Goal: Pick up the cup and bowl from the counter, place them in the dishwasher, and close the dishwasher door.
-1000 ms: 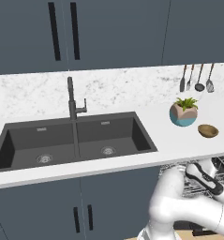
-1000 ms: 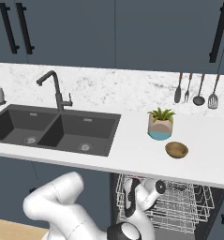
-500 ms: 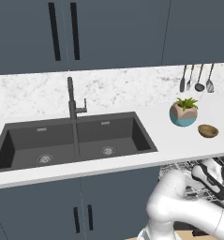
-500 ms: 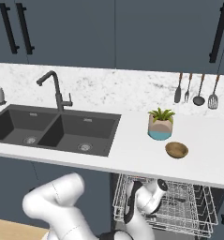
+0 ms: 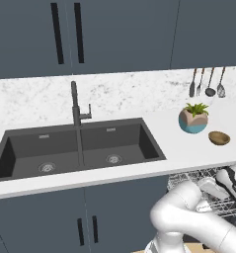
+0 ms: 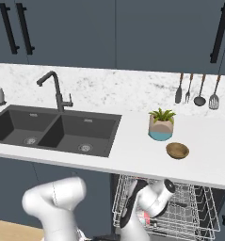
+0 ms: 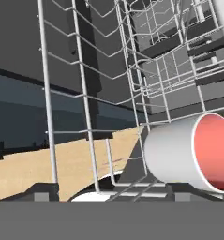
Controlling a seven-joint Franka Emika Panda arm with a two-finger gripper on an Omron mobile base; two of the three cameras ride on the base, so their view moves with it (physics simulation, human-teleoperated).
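Observation:
The cup (image 7: 188, 154), white outside and red inside, lies on its side in the silver wire rack (image 6: 191, 212) of the dishwasher, pulled out below the counter (image 6: 132, 153). My gripper (image 7: 113, 193) is open just in front of the cup, its dark fingertips (image 7: 45, 191) wide apart, and holds nothing. From the base, my hand (image 6: 154, 200) reaches down into the rack (image 5: 188, 179). The brown bowl (image 6: 177, 150) rests on the counter above the rack, to the right of the sink; it is the bowl (image 5: 218, 138) beside the plant. The dishwasher door is hidden.
A potted plant (image 6: 161, 124) stands just behind the bowl. Utensils (image 6: 196, 89) hang on the backsplash. The dark double sink (image 6: 55, 129) with its black faucet (image 6: 57, 92) lies to the left. Blue-grey cabinets (image 5: 85, 217) sit under the sink. Rack wires (image 7: 85, 93) surround my hand.
My hand has drifted a little to the right over the rack. The bowl and the other things on the counter have not moved.

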